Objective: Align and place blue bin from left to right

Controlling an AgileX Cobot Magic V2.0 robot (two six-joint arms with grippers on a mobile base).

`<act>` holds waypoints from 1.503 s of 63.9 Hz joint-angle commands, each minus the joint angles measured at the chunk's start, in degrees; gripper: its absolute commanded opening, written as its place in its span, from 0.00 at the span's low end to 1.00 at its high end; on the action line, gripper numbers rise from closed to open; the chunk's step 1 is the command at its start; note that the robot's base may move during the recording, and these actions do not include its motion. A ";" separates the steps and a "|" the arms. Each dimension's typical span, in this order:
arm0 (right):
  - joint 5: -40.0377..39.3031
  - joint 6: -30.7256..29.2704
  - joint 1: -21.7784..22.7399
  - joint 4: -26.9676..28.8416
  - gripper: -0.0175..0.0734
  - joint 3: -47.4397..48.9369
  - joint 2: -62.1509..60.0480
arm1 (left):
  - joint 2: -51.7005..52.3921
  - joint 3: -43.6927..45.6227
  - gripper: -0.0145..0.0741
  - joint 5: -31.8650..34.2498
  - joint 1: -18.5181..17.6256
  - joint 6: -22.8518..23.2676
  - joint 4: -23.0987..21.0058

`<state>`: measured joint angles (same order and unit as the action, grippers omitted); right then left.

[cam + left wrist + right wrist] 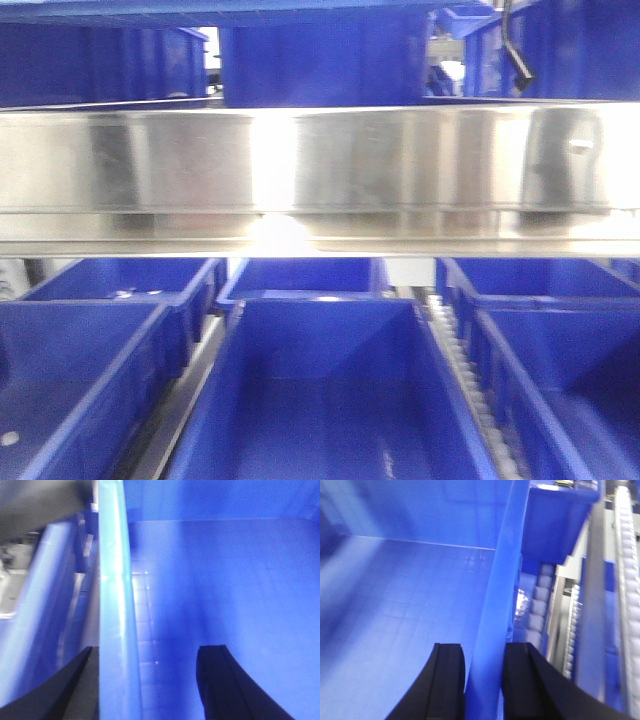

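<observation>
Plastic, glossy and smooth-floored, the blue bin (330,400) sits below the brushed-steel rail (320,165), where our right gripper (482,650) pinches its thin wall and our left gripper (150,650) straddles another, spread.

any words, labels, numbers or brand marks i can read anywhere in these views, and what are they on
No text can be read in any view.
blue bin: plain walls and floor, no label showing.
steel shelf rail: only glare, plus one small dark mark near its right end, too small to read.
neighbouring bin: a yellowish scrap at its top rim, too blurred to read.
</observation>
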<state>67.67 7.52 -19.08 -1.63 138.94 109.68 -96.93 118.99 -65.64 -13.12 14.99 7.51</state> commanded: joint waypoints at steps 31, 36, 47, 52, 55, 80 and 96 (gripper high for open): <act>-6.90 -2.04 -0.24 1.63 0.11 0.78 -0.85 | 0.94 1.11 0.15 5.57 -0.87 -2.38 -3.36; -6.90 -2.04 -0.24 1.63 0.11 0.78 -0.85 | 0.94 1.11 0.15 5.57 -0.87 -2.38 -3.36; -6.90 -2.04 -0.24 1.63 0.11 0.78 -0.85 | 0.94 1.11 0.15 5.57 -0.87 -2.38 -3.36; -6.90 -2.04 -0.24 1.63 0.11 0.78 -0.85 | 0.94 1.11 0.15 5.57 -0.87 -2.38 -3.36; -6.90 -2.04 -0.24 1.63 0.11 0.78 -0.85 | 0.94 1.11 0.15 5.57 -0.87 -2.38 -3.36; -6.90 -2.04 -0.24 1.63 0.11 0.78 -0.85 | 0.94 1.11 0.15 5.57 -0.87 -2.38 -3.36; -6.90 -2.04 -0.24 1.63 0.11 0.78 -0.85 | 0.94 1.11 0.15 5.57 -0.87 -2.38 -3.36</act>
<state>67.67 7.52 -19.08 -1.63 138.94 109.72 -96.95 118.99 -65.64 -13.12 14.99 7.51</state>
